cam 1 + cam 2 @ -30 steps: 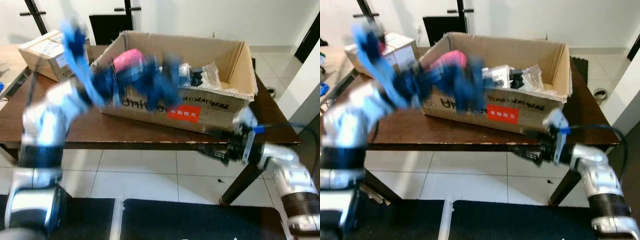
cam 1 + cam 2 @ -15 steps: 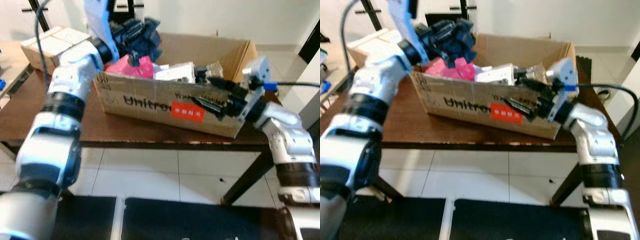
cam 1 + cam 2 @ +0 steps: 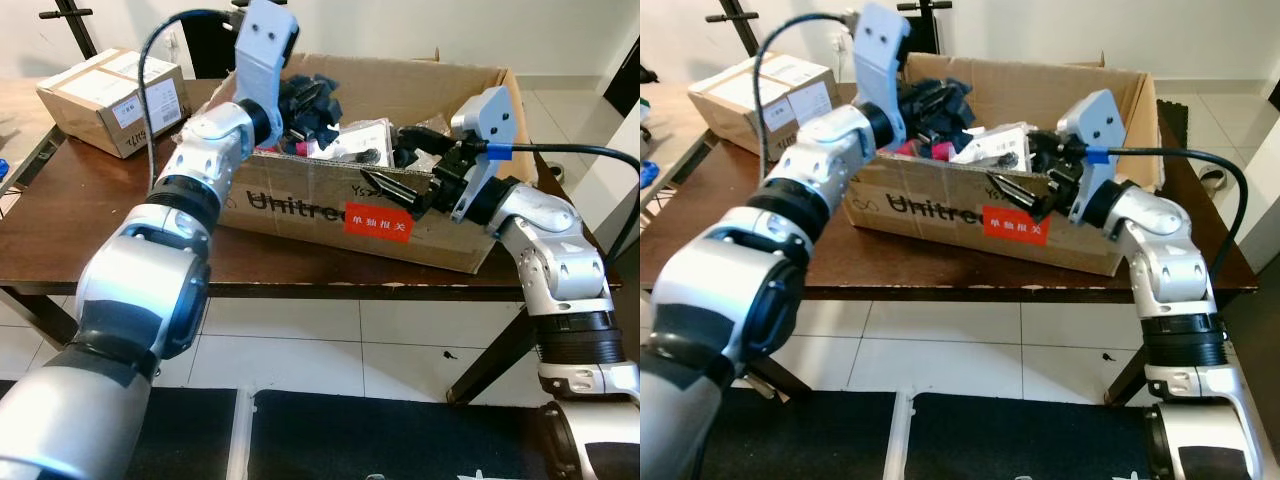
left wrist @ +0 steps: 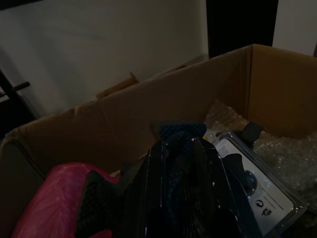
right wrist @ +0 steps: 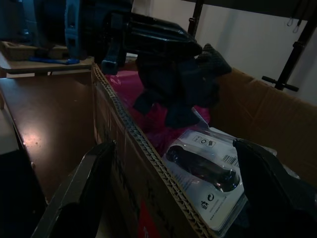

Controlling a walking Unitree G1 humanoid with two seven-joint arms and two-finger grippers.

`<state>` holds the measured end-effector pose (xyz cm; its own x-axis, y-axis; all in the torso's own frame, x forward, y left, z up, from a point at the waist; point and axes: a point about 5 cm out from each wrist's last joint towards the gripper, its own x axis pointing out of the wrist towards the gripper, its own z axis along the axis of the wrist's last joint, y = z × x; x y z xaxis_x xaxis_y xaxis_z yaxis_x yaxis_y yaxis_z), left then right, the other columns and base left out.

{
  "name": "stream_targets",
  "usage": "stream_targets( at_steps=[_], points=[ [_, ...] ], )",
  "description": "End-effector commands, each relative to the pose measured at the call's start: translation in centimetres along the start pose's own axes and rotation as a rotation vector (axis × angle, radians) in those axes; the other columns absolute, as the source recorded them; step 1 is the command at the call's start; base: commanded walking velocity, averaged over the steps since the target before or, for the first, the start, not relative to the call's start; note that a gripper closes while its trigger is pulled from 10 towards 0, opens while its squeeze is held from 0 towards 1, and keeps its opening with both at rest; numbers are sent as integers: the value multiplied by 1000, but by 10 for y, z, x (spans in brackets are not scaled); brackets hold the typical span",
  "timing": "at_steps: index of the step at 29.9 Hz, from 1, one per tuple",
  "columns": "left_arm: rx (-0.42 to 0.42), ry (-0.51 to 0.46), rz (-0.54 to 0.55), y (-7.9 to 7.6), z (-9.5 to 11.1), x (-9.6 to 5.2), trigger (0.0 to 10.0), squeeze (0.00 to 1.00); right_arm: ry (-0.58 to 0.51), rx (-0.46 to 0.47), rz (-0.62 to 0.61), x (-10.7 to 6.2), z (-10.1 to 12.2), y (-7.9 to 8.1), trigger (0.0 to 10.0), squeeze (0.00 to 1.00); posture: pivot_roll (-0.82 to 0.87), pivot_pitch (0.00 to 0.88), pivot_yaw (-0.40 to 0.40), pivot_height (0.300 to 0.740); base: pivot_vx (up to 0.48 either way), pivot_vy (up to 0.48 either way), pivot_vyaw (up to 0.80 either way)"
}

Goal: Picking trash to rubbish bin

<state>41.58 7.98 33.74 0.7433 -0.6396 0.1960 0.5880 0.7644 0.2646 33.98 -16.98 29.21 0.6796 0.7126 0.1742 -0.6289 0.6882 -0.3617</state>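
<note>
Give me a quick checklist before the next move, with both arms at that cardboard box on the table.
1. Left end effector over the open brown cardboard box: ok.
2. Left end effector holds a dark crumpled item: ok; firmness of grip cannot tell.
3. Right end effector open, straddling the box's front wall: ok.
4. Clear plastic blister pack with a dark mouse-shaped object lies loose inside the box: ok.
5. Pink soft bag under the held item, not snagged: cannot tell.
6. Box sits fully on the dark wooden table: ok.

Pink bag [image 3: 902,148] mostly behind dark cloth [image 3: 938,103]
</note>
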Motion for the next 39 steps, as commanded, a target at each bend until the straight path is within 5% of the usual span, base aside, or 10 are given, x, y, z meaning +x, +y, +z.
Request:
stream_targets(
  at_steps=[1, 9, 10, 11, 30, 31, 33, 34, 39],
  points=[
    [27, 23, 4, -4, 0, 4, 10000, 0, -17, -10, 19, 1, 12, 6, 10000, 0, -111, 155, 127, 740, 0, 0, 0],
    [-5, 135, -9, -8, -15, 4, 10000, 0, -5, -14, 30, -7, 23, 10, 10000, 0, -114, 162, 133, 740, 0, 0, 0],
    [-12, 136, -5, -8, -14, 4, 10000, 165, -4, -16, 32, -8, 24, 10, 10000, 0, -112, 161, 132, 740, 0, 0, 0],
    [-13, 132, 0, -7, -12, 4, 10000, 1000, -4, -17, 34, -8, 25, 10, 10000, 0, -112, 160, 131, 740, 0, 0, 0],
    [3, 129, 8, 7, -2, -2, 10000, 1000, 19, -2, 37, -6, 24, 10, 10000, 0, -106, 155, 121, 740, 0, 0, 0],
    [44, 169, -15, 11, -3, -5, 10000, 639, 21, -2, 42, -6, 24, 10, 10000, 0, -106, 154, 120, 740, 0, 0, 0],
    [44, 169, -15, 11, -3, -5, 10000, 639, 21, -2, 42, -6, 24, 10, 10000, 0, -106, 154, 120, 740, 0, 0, 0],
    [76, 219, -44, 15, -7, -10, 10000, 0, 22, -1, 47, -7, 23, 11, 10000, 0, -104, 154, 120, 740, 0, 0, 0],
    [140, 436, -31, 40, -24, -35, 10000, 0, 30, -5, 78, -9, 23, 13, 10000, 0, -92, 147, 107, 740, 0, 0, 0]
  ],
)
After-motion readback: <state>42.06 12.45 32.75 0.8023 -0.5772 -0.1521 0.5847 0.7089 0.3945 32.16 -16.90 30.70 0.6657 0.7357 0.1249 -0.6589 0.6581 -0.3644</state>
